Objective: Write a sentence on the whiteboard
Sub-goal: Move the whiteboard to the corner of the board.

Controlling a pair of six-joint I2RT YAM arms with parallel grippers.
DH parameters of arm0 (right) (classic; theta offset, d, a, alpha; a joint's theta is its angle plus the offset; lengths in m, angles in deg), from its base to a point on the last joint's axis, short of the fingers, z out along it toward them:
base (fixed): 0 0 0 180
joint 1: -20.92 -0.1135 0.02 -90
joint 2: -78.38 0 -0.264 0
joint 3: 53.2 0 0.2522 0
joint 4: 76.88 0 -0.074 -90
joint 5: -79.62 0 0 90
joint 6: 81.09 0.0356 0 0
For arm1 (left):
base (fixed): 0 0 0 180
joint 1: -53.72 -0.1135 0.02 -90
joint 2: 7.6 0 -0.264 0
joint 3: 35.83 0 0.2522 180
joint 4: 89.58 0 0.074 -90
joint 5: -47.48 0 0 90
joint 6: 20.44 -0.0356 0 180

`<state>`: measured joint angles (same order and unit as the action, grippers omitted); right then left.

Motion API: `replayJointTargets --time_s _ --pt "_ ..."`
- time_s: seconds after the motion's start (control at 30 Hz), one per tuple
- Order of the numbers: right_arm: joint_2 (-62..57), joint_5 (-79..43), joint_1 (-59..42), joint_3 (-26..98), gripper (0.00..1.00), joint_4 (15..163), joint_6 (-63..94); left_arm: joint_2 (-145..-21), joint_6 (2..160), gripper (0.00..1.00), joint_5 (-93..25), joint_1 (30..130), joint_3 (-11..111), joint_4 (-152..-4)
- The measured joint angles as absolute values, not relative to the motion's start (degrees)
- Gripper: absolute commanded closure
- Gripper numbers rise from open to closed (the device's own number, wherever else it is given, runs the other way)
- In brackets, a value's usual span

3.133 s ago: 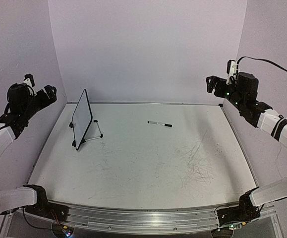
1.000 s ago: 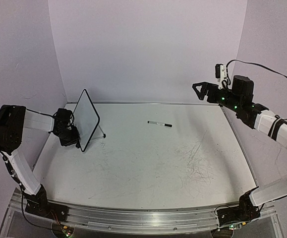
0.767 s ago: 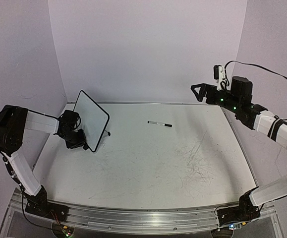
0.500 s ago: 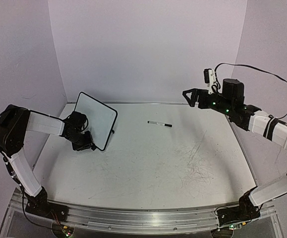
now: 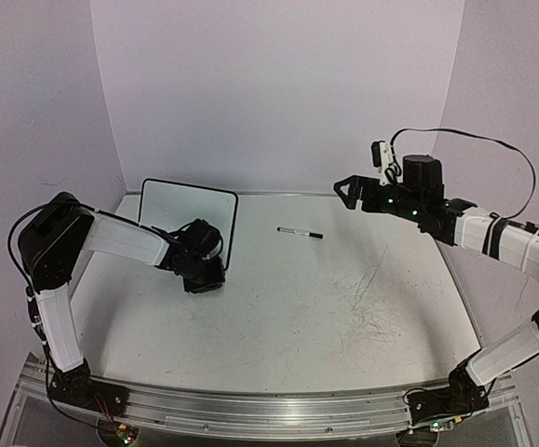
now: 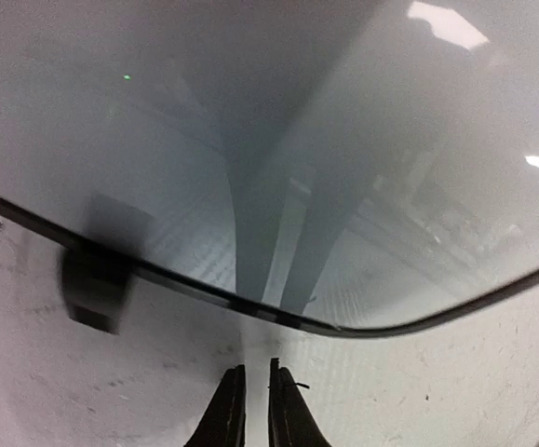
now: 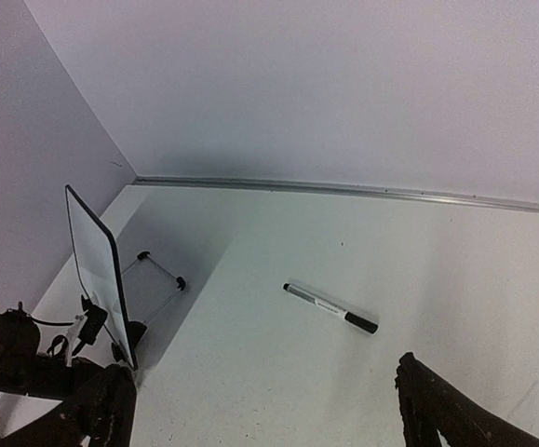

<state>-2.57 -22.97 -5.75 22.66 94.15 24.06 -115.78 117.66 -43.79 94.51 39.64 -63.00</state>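
Observation:
The whiteboard (image 5: pixel 187 216) stands at the back left of the table with its white face turned to the front. No sentence is in view on it. My left gripper (image 5: pixel 206 277) is low at its bottom right corner. In the left wrist view the fingertips (image 6: pixel 253 372) are shut with only a slit between them, just short of the whiteboard's (image 6: pixel 250 140) black lower frame and holding nothing. My right gripper (image 5: pixel 346 191) hangs wide open above the back right. A black-capped marker (image 5: pixel 301 233) lies below it, also shown as the marker (image 7: pixel 330 307) in the right wrist view.
The scuffed white tabletop (image 5: pixel 343 317) has walls behind and at both sides. The right wrist view shows the whiteboard (image 7: pixel 95 265) edge-on with its wire stand (image 7: pixel 160 270) behind it. The left arm (image 5: pixel 120 240) reaches across the table's left part.
The left arm has swung the whiteboard round from edge-on to facing the front and carried it a little rightward. The right gripper has drifted left and lower, staying open.

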Motion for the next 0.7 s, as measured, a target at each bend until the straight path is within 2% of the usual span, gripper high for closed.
replayJointTargets --time_s 0.13,0.2,0.33,0.4,0.5,0.57,0.7 --pt "-5.4 -23.8 -8.0 21.6 0.02 93.8 25.4 -114.7 120.7 0.79 -46.4 97.6 38.3 -63.6" --pt "-5.9 -24.0 -9.8 20.5 0.02 93.0 25.6 -112.2 122.0 0.7 -48.1 98.3 35.4 -63.9" --pt "-8.0 -24.1 -14.6 19.8 0.02 92.0 26.3 -102.4 123.6 0.42 -50.7 98.6 27.4 -62.8" --pt "-9.8 -24.0 -17.1 19.9 0.02 92.0 26.9 -96.4 123.0 0.31 -51.5 98.0 24.3 -62.0" --pt "-12.7 -23.3 -20.3 20.8 0.02 92.0 28.5 -88.4 118.7 0.1 -49.5 93.3 20.9 -61.6" --pt "-14.3 -22.6 -22.1 21.8 0.02 92.1 30.2 -84.9 114.8 0.04 -48.5 87.7 19.9 -60.8" --pt "-15.5 -20.4 -25.5 23.9 0.02 92.5 34.4 -84.6 104.0 0.01 -48.9 79.3 21.2 -57.5"
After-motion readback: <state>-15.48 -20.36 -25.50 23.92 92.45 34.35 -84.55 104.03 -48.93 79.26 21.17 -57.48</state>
